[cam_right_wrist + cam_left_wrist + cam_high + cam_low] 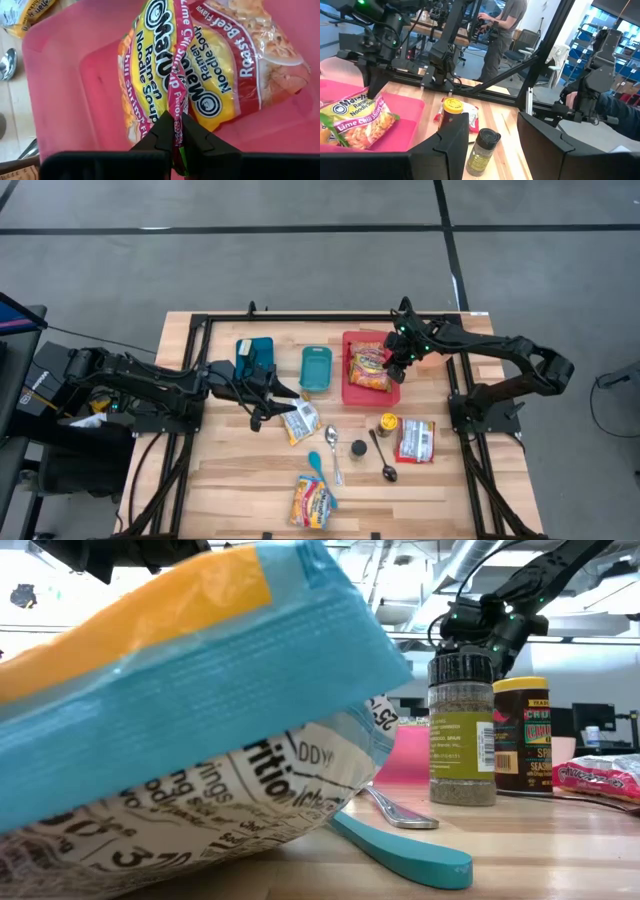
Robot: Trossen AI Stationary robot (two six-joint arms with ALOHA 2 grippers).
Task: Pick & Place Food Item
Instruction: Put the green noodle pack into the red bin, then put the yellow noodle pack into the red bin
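A pink tray (347, 340) at the far middle of the table holds two ramen packets. One reads Lime Chili Shrimp (150, 75), the other Roast Beef (260, 60). My right gripper (176, 122) slants down over the tray (65, 75) and is shut on the Lime Chili Shrimp packet (355, 120). It also shows from above as my right gripper (400, 360). My left gripper (492, 135) stands level and open left of the tray, with nothing between its fingers; from above, my left gripper (268, 395) is beside another packet (300, 420). My right gripper pinches the packet's pink crimped seam (176, 107) between its two fingertips. The fingers come from above, slanting down, and lie along the seam. The packet hangs away below the fingers into the tray, beside the Roast Beef packet, its yellow face bulging left of the seam.
Two teal containers (255, 352) (316, 368) stand left of the tray. Nearer lie a metal spoon (335, 465), a dark spoon (383, 455), a teal spoon (400, 840), a spice bottle (462, 730), a yellow-lidded jar (522, 735) and packets (415, 440) (312, 502). People work beyond the table.
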